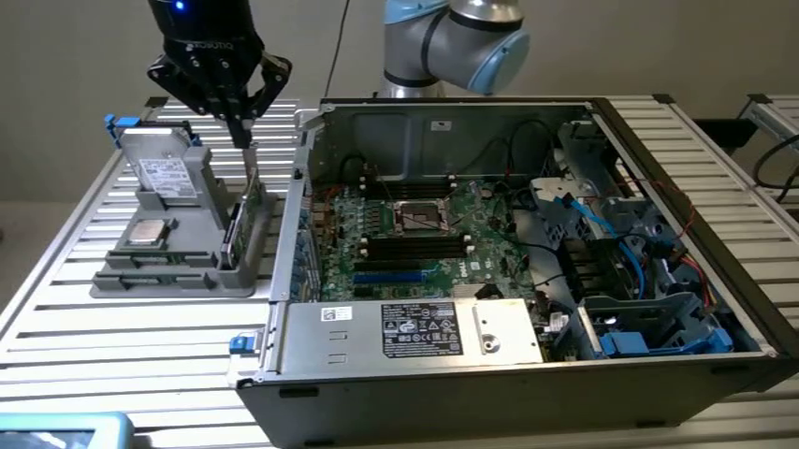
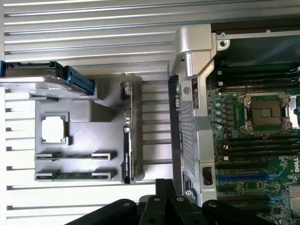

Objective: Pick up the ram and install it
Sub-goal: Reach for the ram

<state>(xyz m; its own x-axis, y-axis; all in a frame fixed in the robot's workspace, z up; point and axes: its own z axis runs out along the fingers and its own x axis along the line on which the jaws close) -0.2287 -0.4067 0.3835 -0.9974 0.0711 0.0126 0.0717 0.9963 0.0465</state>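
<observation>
Black pincer [image 2: 163, 187] nearest us, clenched, holding nothing. Long green expansion card [image 1: 254, 210] on edge in grey plastic holder [image 1: 138, 283], exterior view's left, under pincer. Silver metal case wall [image 1: 290, 234] just beside. We judge: clenched tips could strike card's edge, or clip wall.

Black gripper [image 1: 241, 138], light-blue and grey arm [image 1: 456, 42]. Grey holder [image 1: 163, 279] with a blue clip [image 1: 122, 123]. Green expansion card, dark strip alongside. Green motherboard [image 1: 418, 238] with black slots and one blue slot [image 1: 387, 277]. Silver ribbed table [image 1: 150, 355]. Dark grey case [image 1: 500, 393], white label [image 1: 422, 329].
</observation>
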